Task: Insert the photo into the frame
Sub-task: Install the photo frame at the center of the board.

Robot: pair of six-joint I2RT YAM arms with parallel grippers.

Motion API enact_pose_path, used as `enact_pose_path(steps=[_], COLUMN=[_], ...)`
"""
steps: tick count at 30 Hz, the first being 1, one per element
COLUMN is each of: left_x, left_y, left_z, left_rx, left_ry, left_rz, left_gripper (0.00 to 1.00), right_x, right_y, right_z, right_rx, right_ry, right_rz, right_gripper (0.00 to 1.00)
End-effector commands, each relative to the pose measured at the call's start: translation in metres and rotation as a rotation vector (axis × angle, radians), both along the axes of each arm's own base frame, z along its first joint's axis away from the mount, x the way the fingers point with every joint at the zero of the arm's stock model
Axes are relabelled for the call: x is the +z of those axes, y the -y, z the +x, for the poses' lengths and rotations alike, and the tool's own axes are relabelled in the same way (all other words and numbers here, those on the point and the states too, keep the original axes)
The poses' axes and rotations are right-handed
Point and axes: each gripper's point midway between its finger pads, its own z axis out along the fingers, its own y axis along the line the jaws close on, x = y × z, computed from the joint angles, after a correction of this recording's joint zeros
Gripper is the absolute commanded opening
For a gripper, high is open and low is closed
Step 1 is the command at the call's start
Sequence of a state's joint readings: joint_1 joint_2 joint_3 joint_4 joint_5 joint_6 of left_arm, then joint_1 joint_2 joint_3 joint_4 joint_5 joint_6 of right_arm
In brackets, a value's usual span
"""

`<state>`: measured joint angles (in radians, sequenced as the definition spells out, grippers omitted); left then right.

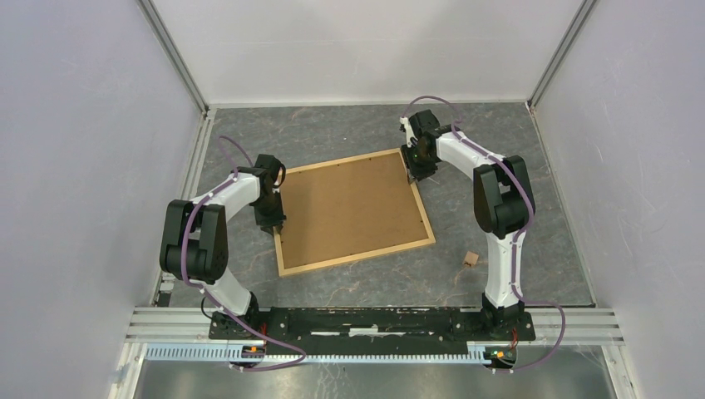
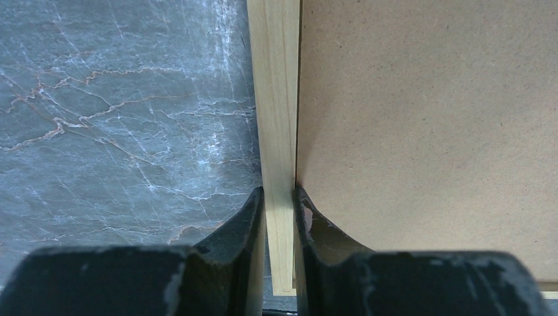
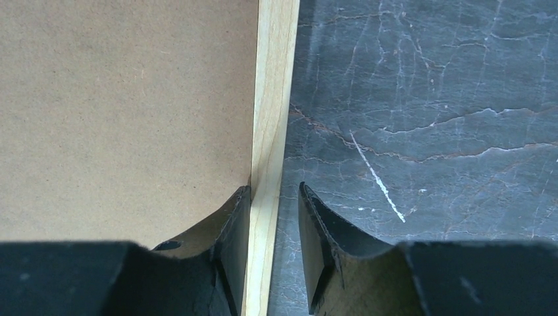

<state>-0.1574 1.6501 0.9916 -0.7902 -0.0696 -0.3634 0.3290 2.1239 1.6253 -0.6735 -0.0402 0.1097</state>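
Observation:
The frame (image 1: pixel 353 208) lies back side up on the table, a brown fibreboard panel (image 2: pixel 428 118) inside thin light wood strips. At its left edge my left gripper (image 1: pixel 276 223) is shut on the wood strip (image 2: pixel 275 99), with both fingers pressed against it (image 2: pixel 279 191). My right gripper (image 1: pixel 413 173) is at the frame's far right corner. It straddles the right strip (image 3: pixel 273 99) and stands open (image 3: pixel 275 187): the inner finger touches the wood, and the outer finger is apart from it with table showing between. The photo is hidden or out of view.
A small light wooden piece (image 1: pixel 470 259) lies on the dark marbled table (image 1: pixel 515 158), to the right of the frame's near right corner. White walls enclose the table on the left, back and right. The arm bases stand on a rail (image 1: pixel 374 320) at the near edge.

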Motion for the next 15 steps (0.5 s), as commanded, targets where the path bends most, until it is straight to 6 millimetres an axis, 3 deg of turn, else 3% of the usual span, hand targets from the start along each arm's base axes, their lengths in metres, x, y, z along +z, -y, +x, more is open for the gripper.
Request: enact_pose_path(steps=[1,5,7,9,11,13,15], left_x=[0.002,0.002,0.001,0.001,0.000,0.000,0.000], left_y=[-0.001,-0.001,-0.001,-0.001,-0.001,-0.001,-0.001], left_z=[0.005,0.005,0.005,0.005,0.004,0.004,0.004], left_rx=[-0.045,-0.048,-0.048,-0.048,-0.048,-0.048,-0.049], left_ry=[0.021,0.020,0.020,0.018,0.014,0.015,0.015], left_rz=[0.010,0.011,0.010,0.011,0.011,0.010,0.010], left_gripper=[0.02,0.02,0.02,0.02,0.02,0.02,0.02], right_x=[-0.017,-0.036,-0.040,-0.023,0.012,0.041,0.049], right_y=[0.031,0.027,0.011,-0.022,-0.046,-0.040,-0.022], right_z=[0.002,-0.002,-0.010,-0.018,-0.017,-0.007,-0.002], right_rx=[-0.056,-0.051,-0.010,0.076,0.127,0.109,0.075], right_ry=[-0.010,-0.052,-0.084,-0.094,-0.046,0.038,0.067], right_rz=[-0.098,-0.093,-0.046,0.107,0.242,0.218,0.139], right_gripper=[0.37,0.38,0.40,0.42,0.44,0.45,0.46])
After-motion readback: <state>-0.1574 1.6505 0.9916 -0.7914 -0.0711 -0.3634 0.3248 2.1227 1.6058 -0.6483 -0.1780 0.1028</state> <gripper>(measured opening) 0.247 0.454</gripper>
